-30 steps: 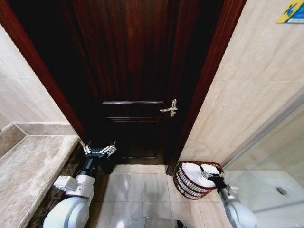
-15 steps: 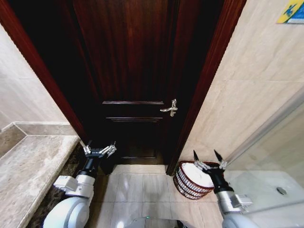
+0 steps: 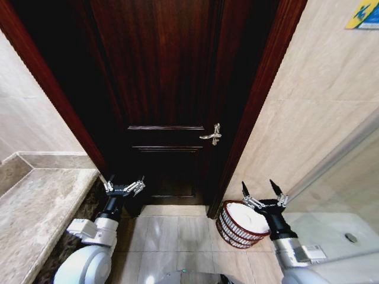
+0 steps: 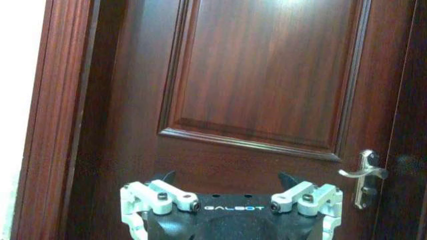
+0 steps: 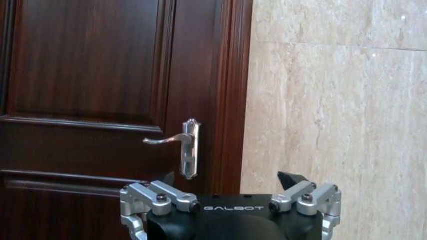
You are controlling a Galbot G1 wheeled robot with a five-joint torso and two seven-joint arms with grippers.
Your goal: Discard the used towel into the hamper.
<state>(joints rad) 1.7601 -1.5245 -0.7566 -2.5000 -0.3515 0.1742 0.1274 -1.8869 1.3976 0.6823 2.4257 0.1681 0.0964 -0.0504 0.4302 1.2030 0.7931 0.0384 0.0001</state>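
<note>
hamper [image 3: 232, 231]: round reddish-brown open-weave basket, upright on floor tiles, just below and left of right gripper [image 3: 263, 193]
towel [image 3: 251, 217]: white, bundled inside hamper, beneath the spread gripper

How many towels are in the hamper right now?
1: a white towel lies in the hamper by the door frame, under the open right gripper. Others may be hidden beneath.

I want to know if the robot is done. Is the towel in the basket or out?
In. The white towel lies inside the hamper, filling its top. The right gripper is open and empty above it.
</note>
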